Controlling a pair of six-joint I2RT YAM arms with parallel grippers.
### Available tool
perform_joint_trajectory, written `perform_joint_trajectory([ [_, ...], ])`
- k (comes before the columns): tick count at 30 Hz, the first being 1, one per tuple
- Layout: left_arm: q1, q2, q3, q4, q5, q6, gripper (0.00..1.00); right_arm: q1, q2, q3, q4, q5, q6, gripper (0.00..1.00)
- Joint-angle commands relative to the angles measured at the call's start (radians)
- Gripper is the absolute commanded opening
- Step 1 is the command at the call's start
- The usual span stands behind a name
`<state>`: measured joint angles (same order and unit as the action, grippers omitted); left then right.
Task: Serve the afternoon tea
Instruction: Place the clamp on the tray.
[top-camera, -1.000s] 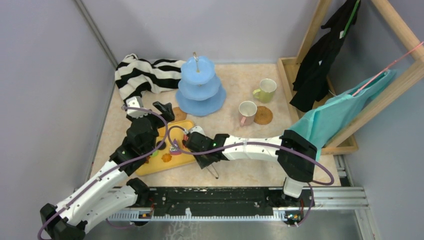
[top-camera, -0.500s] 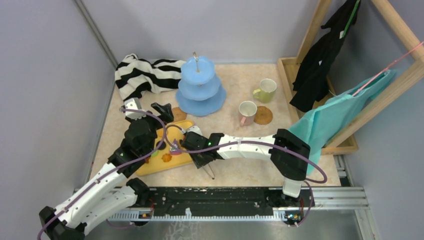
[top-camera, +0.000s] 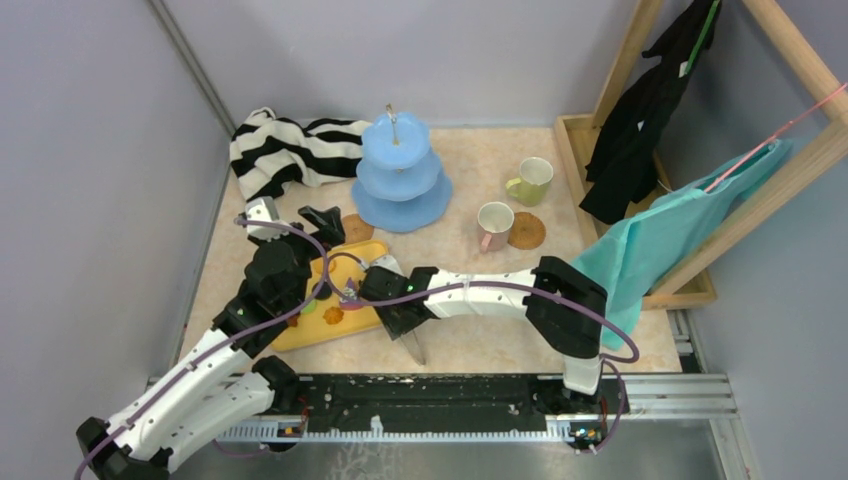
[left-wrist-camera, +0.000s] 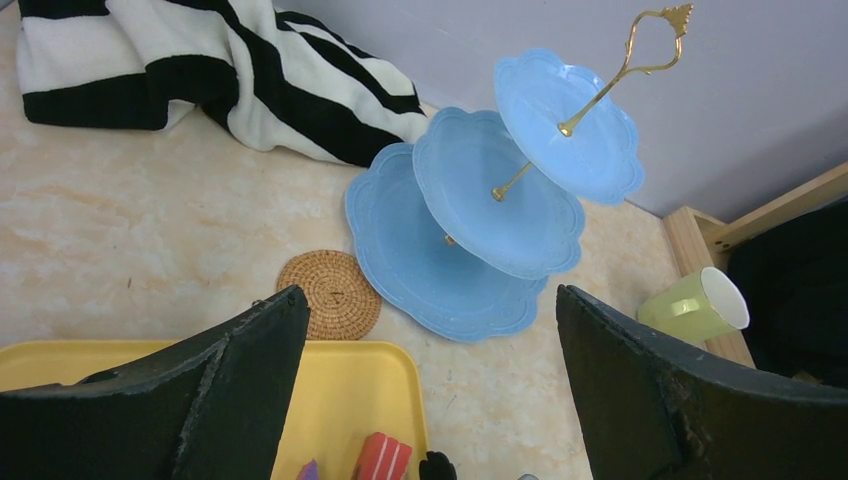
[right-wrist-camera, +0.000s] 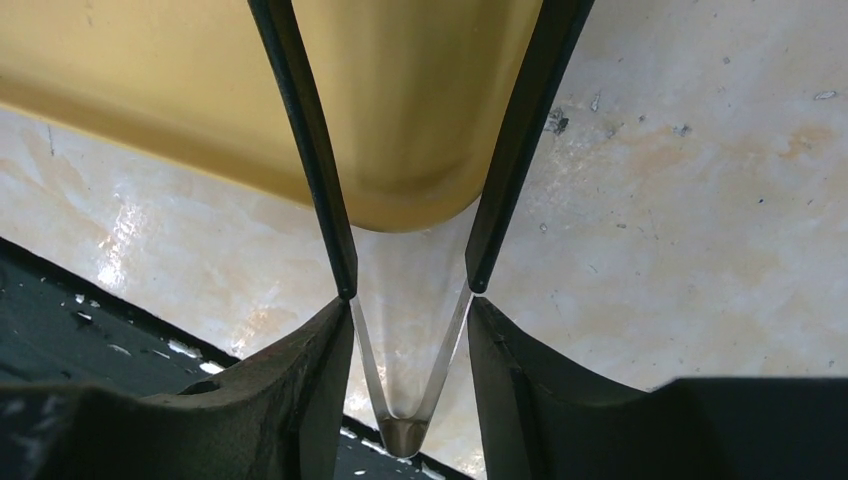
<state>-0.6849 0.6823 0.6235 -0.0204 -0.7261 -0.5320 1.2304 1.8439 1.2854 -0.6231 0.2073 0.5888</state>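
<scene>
The light-blue three-tier stand (top-camera: 400, 175) stands at the back centre and also shows in the left wrist view (left-wrist-camera: 480, 220). Toy cookies (top-camera: 333, 315) and a red striped cake slice (left-wrist-camera: 383, 458) lie on a yellow tray (top-camera: 300, 335). One cork coaster (top-camera: 357, 227) lies between tray and stand, the other (top-camera: 526, 231) beside the pink-handled cup (top-camera: 493, 224). The yellow-green cup (top-camera: 531, 180) stands behind it. My left gripper (top-camera: 293, 218) is open and empty above the tray's far end. My right gripper (right-wrist-camera: 408, 300) is shut on metal tongs (right-wrist-camera: 300, 150) at the tray's right edge.
The black-and-white striped cloth (top-camera: 285, 150) lies at the back left. A wooden rack (top-camera: 640, 200) with black and teal clothes stands on the right. Grey walls close the left and back. A black rail (top-camera: 430, 395) runs along the near edge.
My right arm has shifted a little left with the tongs held. My left gripper has moved slightly to the left, still open.
</scene>
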Motion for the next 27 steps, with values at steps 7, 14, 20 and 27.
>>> perform_joint_trajectory([
  [7,-0.005,-0.034,-0.011,-0.006,0.008,-0.015,0.98,0.024,0.01,0.047,0.008,-0.004,0.033,0.46],
  [14,-0.005,-0.025,-0.01,-0.007,0.007,-0.012,0.98,0.065,-0.007,-0.006,0.046,0.067,-0.014,0.7],
  [20,-0.005,-0.018,-0.008,-0.013,0.0,-0.008,0.98,0.091,-0.046,-0.079,0.105,0.131,-0.022,0.72],
  [27,-0.005,-0.041,-0.025,0.004,-0.015,-0.012,0.98,0.111,-0.21,-0.305,0.327,0.214,-0.038,0.72],
])
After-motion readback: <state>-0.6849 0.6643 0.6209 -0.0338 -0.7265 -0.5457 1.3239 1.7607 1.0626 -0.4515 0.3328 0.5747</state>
